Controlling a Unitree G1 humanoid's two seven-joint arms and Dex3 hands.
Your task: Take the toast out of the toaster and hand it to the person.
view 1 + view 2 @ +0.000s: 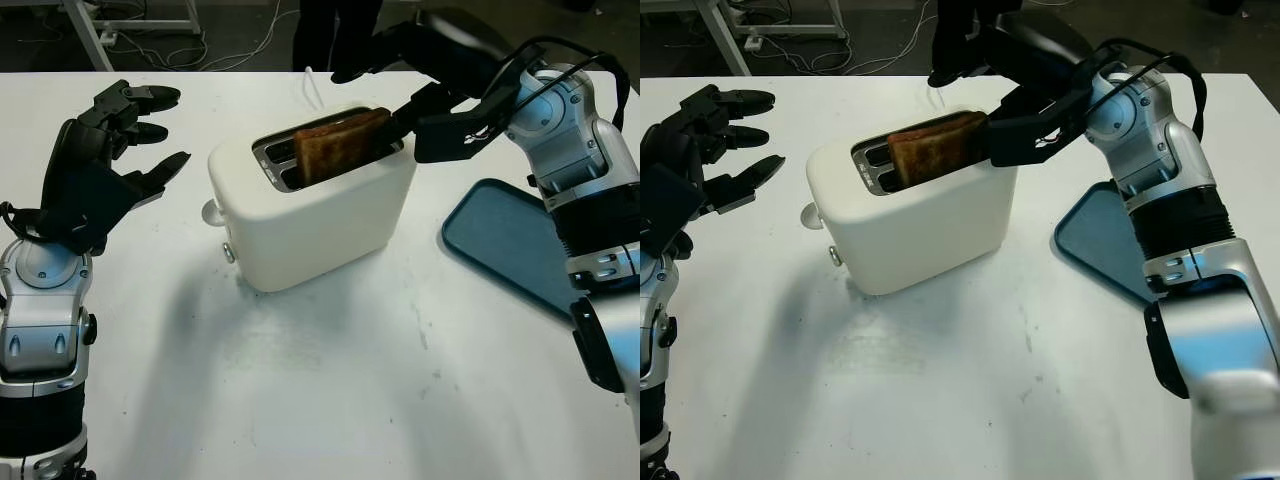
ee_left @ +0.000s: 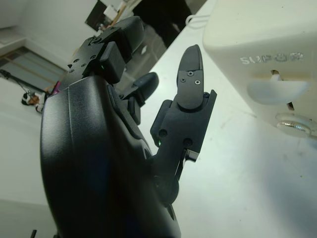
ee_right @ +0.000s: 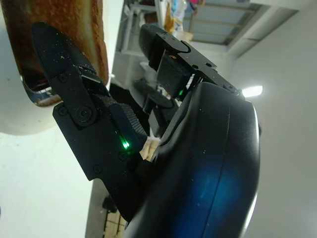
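Note:
A white toaster [image 1: 320, 220] stands mid-table with a browned slice of toast [image 1: 335, 148] sticking up out of its near slot. My right hand [image 1: 372, 98] is open at the toast's right end. Its thumb [image 3: 64, 59] lies against the toast [image 3: 74, 29] and its other fingers reach over the toaster's far side, apart from the slice. My left hand [image 1: 168, 135] is open, raised over the table left of the toaster. The left wrist view looks at the toaster's lever [image 2: 270, 89].
A blue tray [image 1: 510, 245] lies on the table at the right, under my right forearm. A person in dark clothing [image 1: 330, 30] stands beyond the table's far edge. Cables and a table leg [image 1: 90, 30] show on the floor at the back left.

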